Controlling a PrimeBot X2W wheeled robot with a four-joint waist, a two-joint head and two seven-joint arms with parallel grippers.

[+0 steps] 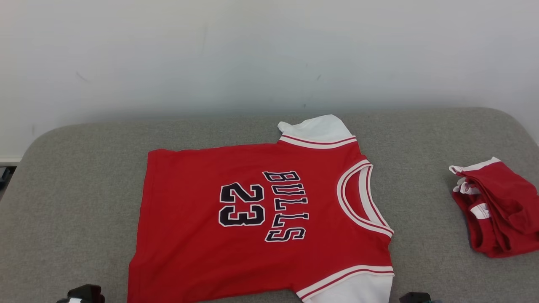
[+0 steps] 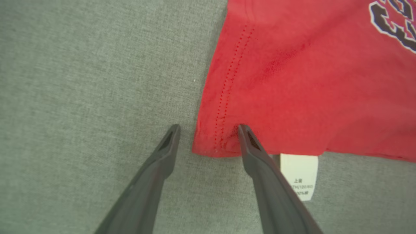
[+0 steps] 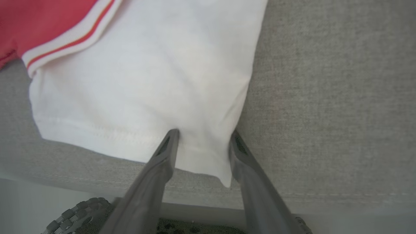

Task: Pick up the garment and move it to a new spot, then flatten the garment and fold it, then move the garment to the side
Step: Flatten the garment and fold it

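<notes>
The garment [image 1: 189, 235] lies flat on the bench [image 1: 84, 168], so flattening looks done. The left tool [image 2: 208, 127] gapes around the hem corner [image 2: 211, 143], the right tool [image 3: 204, 132] around the white sleeve [image 3: 146, 81], neither gripping. Next, pinch both and fold away
</notes>
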